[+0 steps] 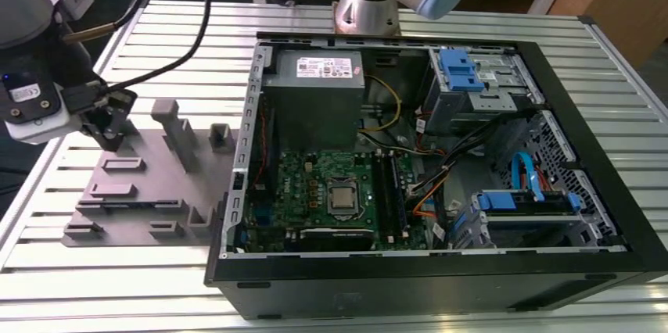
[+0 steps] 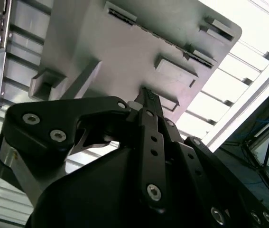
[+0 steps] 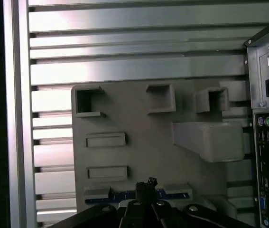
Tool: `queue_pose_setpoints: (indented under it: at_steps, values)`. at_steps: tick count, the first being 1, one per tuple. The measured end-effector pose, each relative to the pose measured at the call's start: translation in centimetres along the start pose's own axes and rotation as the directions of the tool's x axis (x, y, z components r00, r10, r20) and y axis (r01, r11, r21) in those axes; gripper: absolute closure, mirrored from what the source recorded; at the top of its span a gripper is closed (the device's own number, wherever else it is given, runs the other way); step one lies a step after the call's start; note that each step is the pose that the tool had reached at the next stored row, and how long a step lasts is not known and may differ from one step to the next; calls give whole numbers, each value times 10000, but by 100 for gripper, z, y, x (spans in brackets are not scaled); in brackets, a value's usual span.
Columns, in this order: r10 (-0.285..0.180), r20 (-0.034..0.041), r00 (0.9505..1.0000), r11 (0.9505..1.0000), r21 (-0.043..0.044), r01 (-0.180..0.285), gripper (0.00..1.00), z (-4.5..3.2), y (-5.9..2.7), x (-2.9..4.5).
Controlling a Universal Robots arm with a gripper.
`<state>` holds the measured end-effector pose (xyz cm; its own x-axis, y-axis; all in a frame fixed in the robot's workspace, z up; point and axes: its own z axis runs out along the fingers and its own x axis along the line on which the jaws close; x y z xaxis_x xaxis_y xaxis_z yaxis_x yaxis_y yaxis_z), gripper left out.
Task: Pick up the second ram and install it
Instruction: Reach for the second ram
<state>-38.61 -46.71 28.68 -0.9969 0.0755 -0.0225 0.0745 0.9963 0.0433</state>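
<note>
The second ram (image 3: 172, 194) is a dark blue strip lying edge-up in a slot of the grey tray (image 3: 139, 152). In the exterior view it is a thin dark line (image 1: 141, 205) near the tray's front. My gripper (image 1: 109, 144) hangs over the tray (image 1: 146, 169) on the exterior view's left, raised above it. In both wrist views the fingertips (image 3: 147, 184) come together to a point (image 2: 146, 93) with nothing between them. In the first wrist view that point lines up over the middle of the strip. The strip rests in its slot, apart from the fingers.
An open computer case (image 1: 584, 75) lies on the slatted metal table (image 1: 105, 270), right of the tray. Its green motherboard (image 1: 313, 173) carries a silver processor (image 1: 342, 196) and cables. The case's rear panel (image 3: 267, 142) stands close beside the tray. Upright posts (image 1: 172, 126) rise from the tray.
</note>
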Motion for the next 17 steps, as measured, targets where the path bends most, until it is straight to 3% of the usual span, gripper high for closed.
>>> queue_pose_setpoints:
  at_steps: [6, 17]
  values:
    - [0, 2, 10000, 10000, -2, 0, 93, 82, -94, -5]
    - [0, -1, 10000, 10000, -1, 0, 93, 271, -186, -6]
